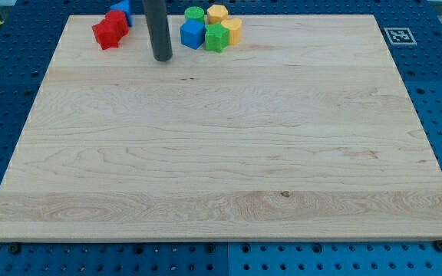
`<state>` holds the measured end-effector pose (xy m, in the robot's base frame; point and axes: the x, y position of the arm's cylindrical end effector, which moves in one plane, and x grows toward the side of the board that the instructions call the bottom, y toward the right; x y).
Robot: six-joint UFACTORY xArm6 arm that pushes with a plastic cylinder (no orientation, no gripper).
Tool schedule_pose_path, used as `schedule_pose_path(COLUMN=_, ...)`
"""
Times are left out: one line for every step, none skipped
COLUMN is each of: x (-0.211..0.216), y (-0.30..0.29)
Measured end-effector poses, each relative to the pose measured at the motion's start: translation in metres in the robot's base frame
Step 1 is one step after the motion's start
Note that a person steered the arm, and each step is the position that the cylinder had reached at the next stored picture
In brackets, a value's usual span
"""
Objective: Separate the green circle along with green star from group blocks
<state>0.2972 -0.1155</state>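
Green circle [195, 13] and green star [216, 37] sit in the far cluster, touching a blue cube [192, 34] and two yellow blocks [218, 13] [232, 30]. My tip [162, 57] is just left of that bunch, touching nothing; no fingers on it, just a rod. Red blocks [110, 31] and another blue block [121, 9] sit further left on the wooden board [229, 153].

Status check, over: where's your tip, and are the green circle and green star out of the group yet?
My tip on the board, left of the cluster. Green circle and green star not yet separated. Blue cube sits between.
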Motion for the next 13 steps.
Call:
schedule_pose_path(x=-0.017, y=-0.005)
schedule_pose_path(x=-0.034, y=-0.005)
schedule_pose_path(x=-0.062, y=-0.006)
schedule_pose_path(x=-0.089, y=-0.006)
schedule_pose_path(x=-0.101, y=0.000)
schedule_pose_path(x=-0.105, y=0.016)
schedule_pose_path(x=-0.105, y=0.045)
schedule_pose_path(x=-0.103, y=0.077)
schedule_pose_path(x=-0.090, y=0.082)
schedule_pose_path(x=-0.071, y=0.082)
schedule_pose_path(x=-0.053, y=0.084)
schedule_pose_path(x=-0.030, y=0.089)
schedule_pose_path(x=-0.007, y=0.105)
